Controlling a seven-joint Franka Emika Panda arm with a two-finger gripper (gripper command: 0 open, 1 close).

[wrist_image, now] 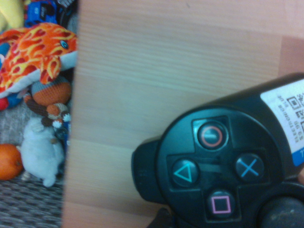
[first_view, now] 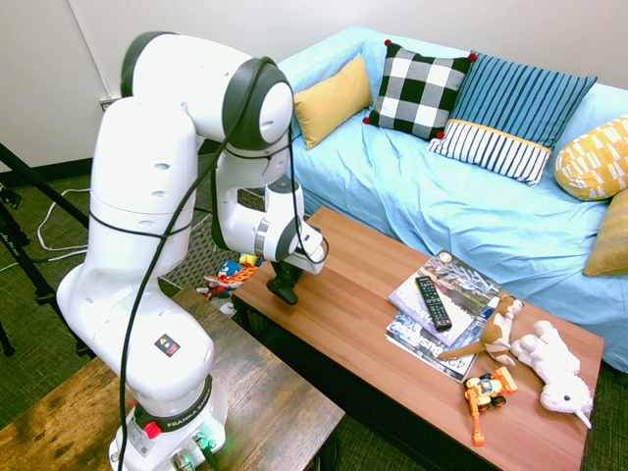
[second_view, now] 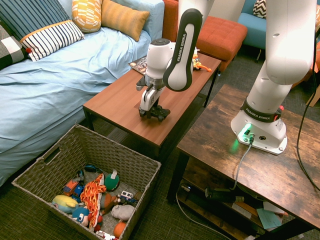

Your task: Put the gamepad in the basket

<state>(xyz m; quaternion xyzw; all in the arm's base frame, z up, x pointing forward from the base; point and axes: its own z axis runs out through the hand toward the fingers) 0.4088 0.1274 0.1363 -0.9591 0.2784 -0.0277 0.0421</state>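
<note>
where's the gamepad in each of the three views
First exterior view: the gamepad hangs dark under the gripper, above the near left corner of the wooden coffee table.
Second exterior view: the gamepad is at the picture's middle, shut in the gripper above the table's front edge.
Wrist view: the gamepad fills the lower right, buttons up.
Shared landmark: the coffee table.
</note>
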